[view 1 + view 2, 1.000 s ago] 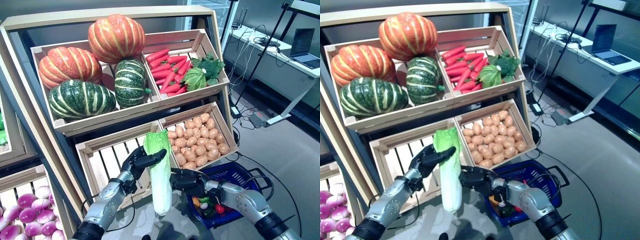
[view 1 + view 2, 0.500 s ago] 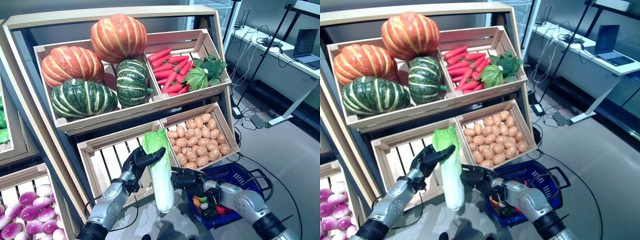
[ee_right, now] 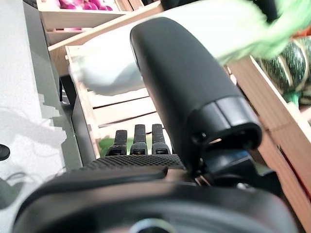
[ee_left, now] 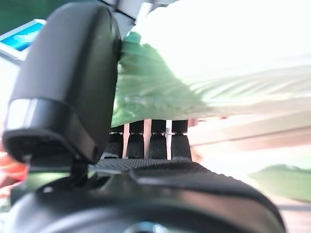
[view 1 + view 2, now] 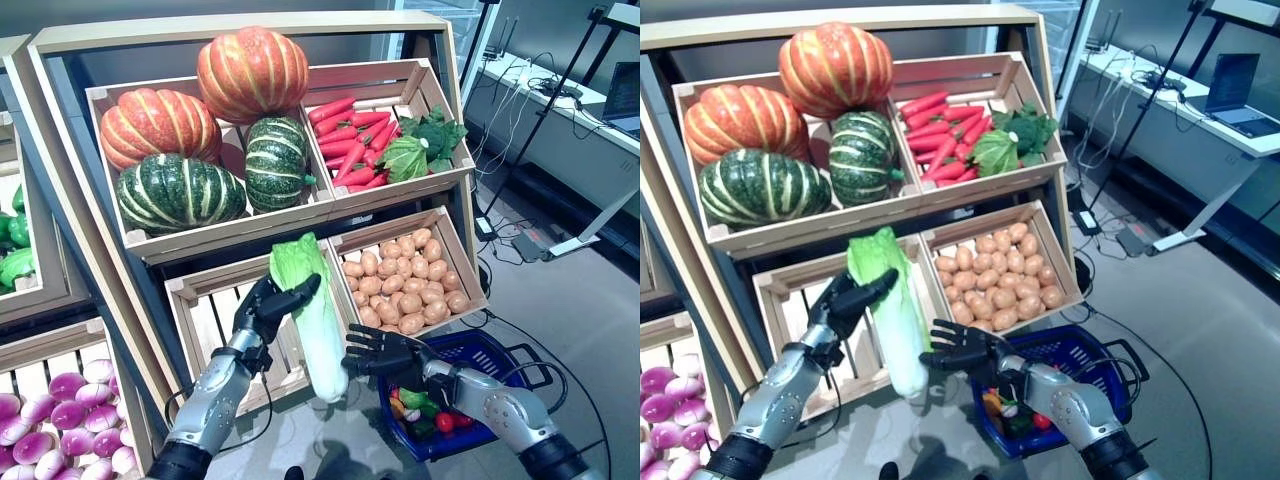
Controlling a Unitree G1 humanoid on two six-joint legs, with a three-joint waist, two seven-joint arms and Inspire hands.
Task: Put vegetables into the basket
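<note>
Napa cabbage (image 5: 312,312) held in the left hand (image 5: 265,308), fingers curled round its leafy top, in front of the empty lower crate (image 5: 215,322). Right hand (image 5: 378,352) beside its white base, fingers spread, holding nothing. Blue basket (image 5: 500,358) already contains small vegetables; the cabbage is not yet in.

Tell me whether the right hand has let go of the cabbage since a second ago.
No. The right hand already had its fingers spread beside the cabbage, below the potato crate; the left hand alone grips it.
</note>
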